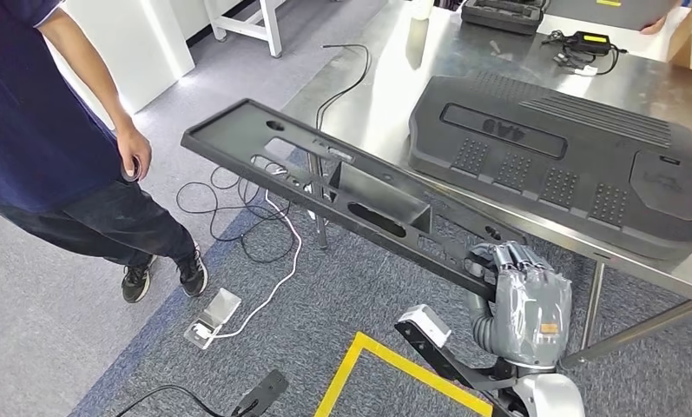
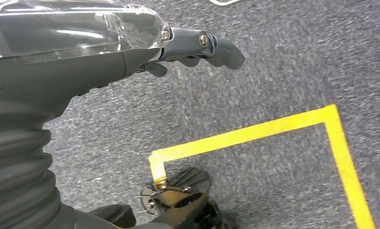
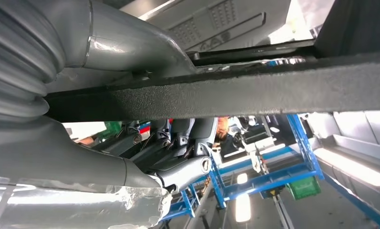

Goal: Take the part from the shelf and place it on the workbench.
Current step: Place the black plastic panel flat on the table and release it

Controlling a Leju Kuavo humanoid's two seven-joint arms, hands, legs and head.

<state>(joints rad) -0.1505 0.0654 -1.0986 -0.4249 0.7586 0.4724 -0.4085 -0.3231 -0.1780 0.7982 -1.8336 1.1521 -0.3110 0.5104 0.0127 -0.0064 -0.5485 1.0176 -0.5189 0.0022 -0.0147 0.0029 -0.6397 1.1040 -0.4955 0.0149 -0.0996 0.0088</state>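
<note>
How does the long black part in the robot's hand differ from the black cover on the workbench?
The long part is narrow, held in the air by the right hand; the black cover is broad and lies flat on the workbench. The part has open slots; the cover has ribbed patches. Both are dark plastic.

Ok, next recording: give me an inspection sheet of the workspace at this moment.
Surface: steel workbench, mostly bare at its near left end.
Job's things: long black part, held at one end, reaching out over the floor past the bench corner.
Clutter: large black cover, black case, charger.
Hands: right hand grips the part; left hand holds nothing.
Cables: loose black and white cables on the floor.
Surroundings: person standing nearby; yellow floor tape.
</note>
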